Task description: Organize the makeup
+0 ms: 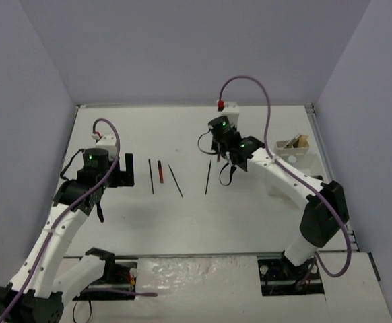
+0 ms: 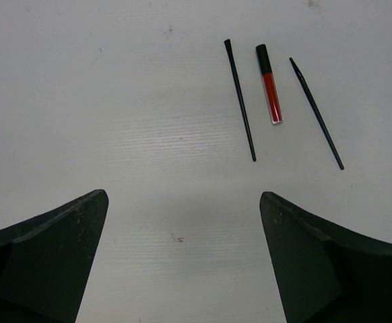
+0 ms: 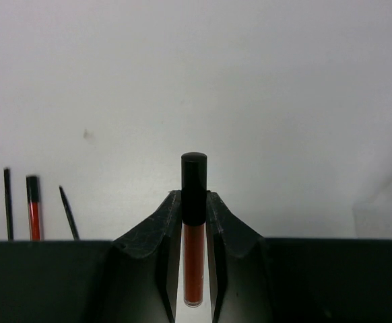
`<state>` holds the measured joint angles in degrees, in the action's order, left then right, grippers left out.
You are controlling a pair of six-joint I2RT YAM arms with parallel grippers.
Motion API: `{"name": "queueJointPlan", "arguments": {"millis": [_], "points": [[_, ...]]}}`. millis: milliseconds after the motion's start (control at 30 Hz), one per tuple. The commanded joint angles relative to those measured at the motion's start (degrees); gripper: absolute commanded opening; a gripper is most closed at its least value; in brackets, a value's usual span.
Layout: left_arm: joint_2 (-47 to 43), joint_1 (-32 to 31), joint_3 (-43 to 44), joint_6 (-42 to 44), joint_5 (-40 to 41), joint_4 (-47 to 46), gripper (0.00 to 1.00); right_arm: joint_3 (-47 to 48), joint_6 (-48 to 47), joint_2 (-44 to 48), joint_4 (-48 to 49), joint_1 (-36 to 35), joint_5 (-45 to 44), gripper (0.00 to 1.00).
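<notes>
My right gripper (image 3: 194,195) is shut on a red makeup tube with a black cap (image 3: 194,229), which stands upright between the fingers, cap sticking out past the tips. In the top view this gripper (image 1: 218,156) hovers over the table's middle back, near a black stick (image 1: 208,177). Three more sticks lie in a row on the table: a black brush (image 2: 240,101), a red tube (image 2: 270,84) and a black pencil (image 2: 316,113). My left gripper (image 2: 184,198) is open over bare table, just left of that row (image 1: 160,171).
A white compartmented tray (image 1: 292,147) with tan items stands at the right edge. A small white bracket (image 1: 228,105) with a red cable plug sits above my right wrist. Grey walls enclose the table on three sides.
</notes>
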<state>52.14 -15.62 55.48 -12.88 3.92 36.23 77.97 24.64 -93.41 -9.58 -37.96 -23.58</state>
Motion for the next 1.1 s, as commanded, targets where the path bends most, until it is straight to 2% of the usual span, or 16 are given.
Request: {"name": "queueJointPlan", "arguments": {"millis": [0, 233, 433, 567, 767, 1067], "points": [[-0.02, 0.59, 0.85, -1.0, 0.03, -1.6, 0.94, -8.53, -1.25, 10.76, 8.53, 4.12, -9.46, 0.0], [0.35, 0.68, 0.85, -1.09, -0.32, -1.77, 0.94, -25.27, -4.83, 31.44, 16.57, 12.15, -19.42, 0.0], [0.59, 0.68, 0.77, -1.16, -0.41, -1.79, 0.94, -32.29, -10.45, 41.93, 21.13, 18.51, -24.66, 0.0], [0.59, 0.68, 0.85, -1.09, -0.6, -1.86, 0.94, -35.35, -13.1, 44.8, 23.86, 23.99, -25.87, 0.0], [0.5, 0.68, 0.85, -1.1, -0.86, -1.94, 0.94, -39.56, -13.24, 45.11, 29.73, 28.36, -27.26, 0.0], [-0.19, 0.68, 0.77, -1.1, -1.02, -1.95, 0.94, -43.39, -10.92, 43.11, 31.29, 29.53, -31.51, 0.0]]}}
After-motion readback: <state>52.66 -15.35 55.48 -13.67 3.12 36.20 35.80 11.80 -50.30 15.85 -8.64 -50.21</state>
